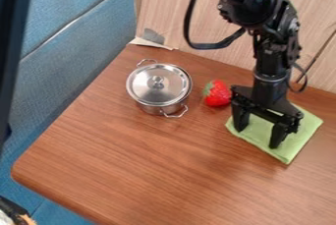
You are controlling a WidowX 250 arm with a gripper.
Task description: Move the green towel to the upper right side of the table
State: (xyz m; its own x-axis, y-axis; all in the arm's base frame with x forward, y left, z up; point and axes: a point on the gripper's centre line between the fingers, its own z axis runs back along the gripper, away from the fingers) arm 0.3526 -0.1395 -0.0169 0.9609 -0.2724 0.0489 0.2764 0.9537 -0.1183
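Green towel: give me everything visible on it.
The green towel is light green, soft cloth by its look, roughly square and possibly folded. It lies flat on the wooden table, toward the right, one corner pointing down the view. The open gripper stands over it, hiding part; whether the fingertips touch it, I can't tell. The strawberry sits off its upper left.

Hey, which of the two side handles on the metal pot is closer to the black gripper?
The lower-right handle. The upper-left handle is across the metal pot, farther from the gripper.
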